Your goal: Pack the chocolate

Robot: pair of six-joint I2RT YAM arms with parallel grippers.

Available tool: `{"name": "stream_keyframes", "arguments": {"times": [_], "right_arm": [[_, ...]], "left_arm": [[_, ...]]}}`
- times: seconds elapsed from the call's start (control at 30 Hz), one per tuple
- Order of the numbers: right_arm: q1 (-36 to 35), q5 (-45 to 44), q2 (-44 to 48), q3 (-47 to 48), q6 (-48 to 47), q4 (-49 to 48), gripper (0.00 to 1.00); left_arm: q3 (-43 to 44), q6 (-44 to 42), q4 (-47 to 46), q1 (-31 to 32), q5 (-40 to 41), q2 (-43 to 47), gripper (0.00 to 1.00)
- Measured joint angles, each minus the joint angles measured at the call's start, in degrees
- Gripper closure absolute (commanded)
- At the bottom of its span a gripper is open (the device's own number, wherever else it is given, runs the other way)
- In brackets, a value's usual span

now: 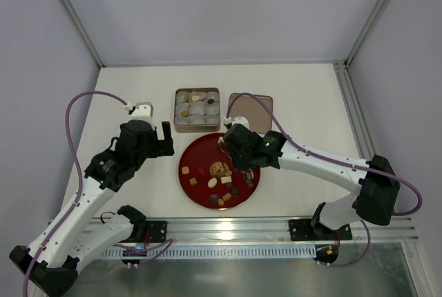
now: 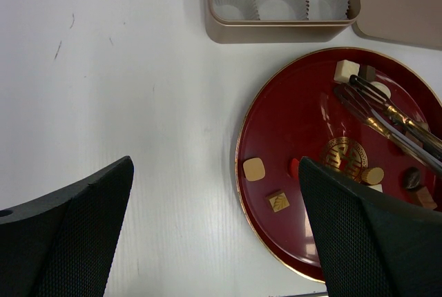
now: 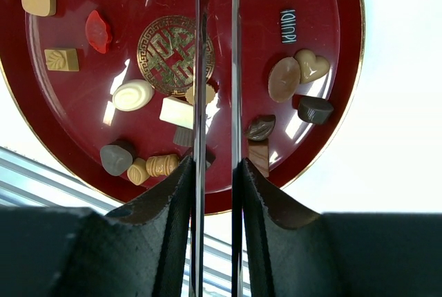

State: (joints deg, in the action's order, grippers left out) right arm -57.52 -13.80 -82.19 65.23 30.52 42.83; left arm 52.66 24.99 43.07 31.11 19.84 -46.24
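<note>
Clamps the right tool (image 3: 215, 166) on a pair of tweezers (image 3: 233, 69), pads squeezing both thin blades toward each other, likely for the sake of chocolate (image 3: 132, 94) too small and too closely scattered for broad fingers. Reaches the blades across the red plate (image 3: 69, 124) toward the rim nearest the tin (image 2: 276, 32), tips close by the pieces lying there; no telling from here of any catch between them. Leaves most of the chocolate loose on the plate, with a few pieces already in the paper cups (image 2: 276, 0) inside the tin, just beyond the plate. Holds the left tool (image 2: 215, 173) spread wide and empty above bare worktop (image 2: 103, 69) left of the plate, probably to leave the lane between plate and tin free. Rests the lid (image 2: 400, 0) flat just beside the tin, on its right, out of the filling path. By the look of the layout: a short carry from plate rim to tin wall, two raised lips to clear on the way, little slack between neighbouring cups, hence a call for a square drop. Open worktop to the left and behind the tin; near side bounded by the rail (image 1: 228, 231) at the arms' bases.
</note>
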Motion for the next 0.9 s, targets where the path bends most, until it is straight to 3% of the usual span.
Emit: {"name": "stream_keyframes", "arguments": {"times": [0.9], "right_arm": [[0.0,-0.13,3.87,1.2,-0.5,2.84,0.75]], "left_arm": [[-0.02,0.02,0.0,0.0,-0.02,0.0,0.0]]}}
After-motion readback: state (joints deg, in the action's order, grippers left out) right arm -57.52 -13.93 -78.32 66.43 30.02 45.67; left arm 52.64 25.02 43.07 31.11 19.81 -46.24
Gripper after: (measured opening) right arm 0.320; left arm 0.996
